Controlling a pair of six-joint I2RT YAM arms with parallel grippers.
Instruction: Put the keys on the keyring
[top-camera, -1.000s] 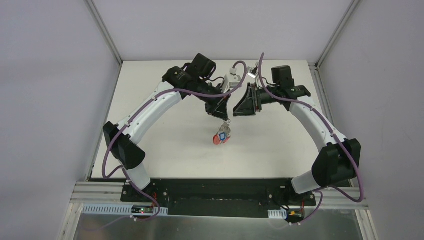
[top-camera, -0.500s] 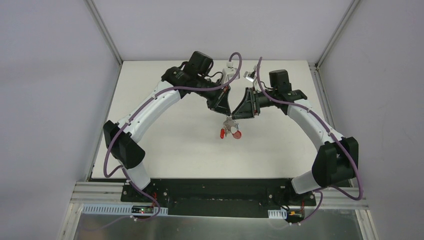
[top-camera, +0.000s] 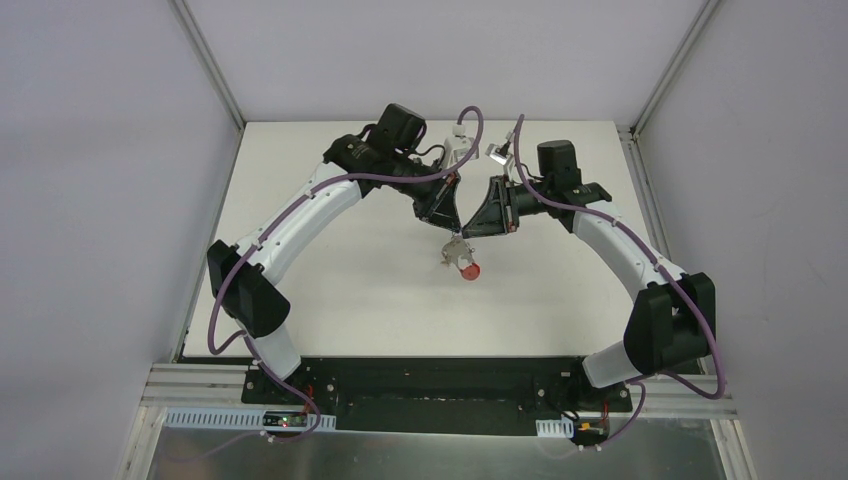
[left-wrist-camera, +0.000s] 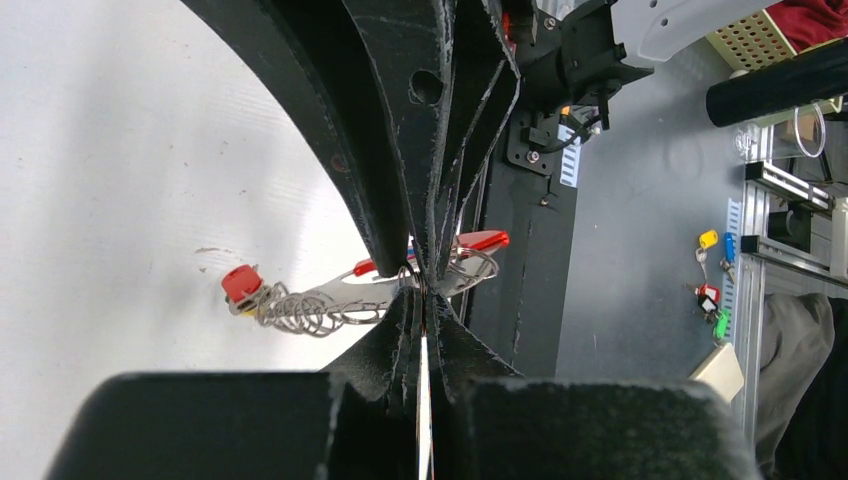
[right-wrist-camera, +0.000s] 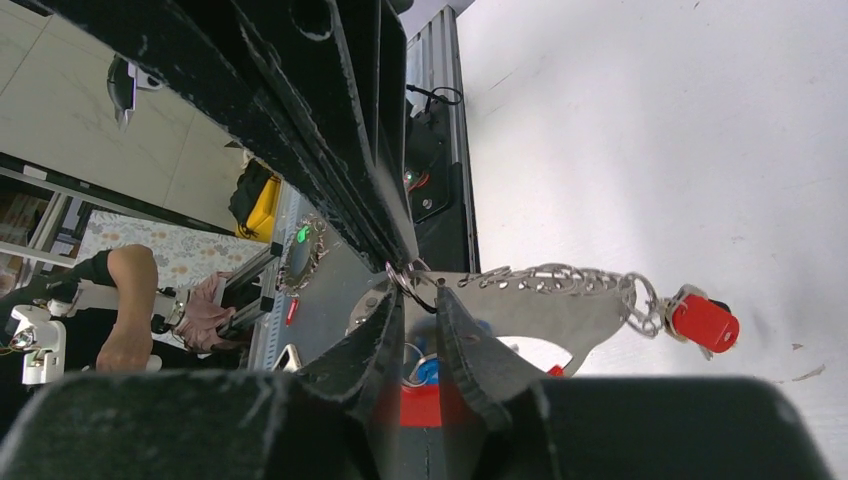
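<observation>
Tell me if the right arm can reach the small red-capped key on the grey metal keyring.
Probably yes. The small red-capped key dangles free, nothing between it and the right gripper; the left gripper pinches the grey metal keyring only at its other end.

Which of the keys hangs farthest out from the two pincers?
The red-capped key, fixed at the free end of the chain. The blue-capped key shows right beside the right pincer instead.
</observation>
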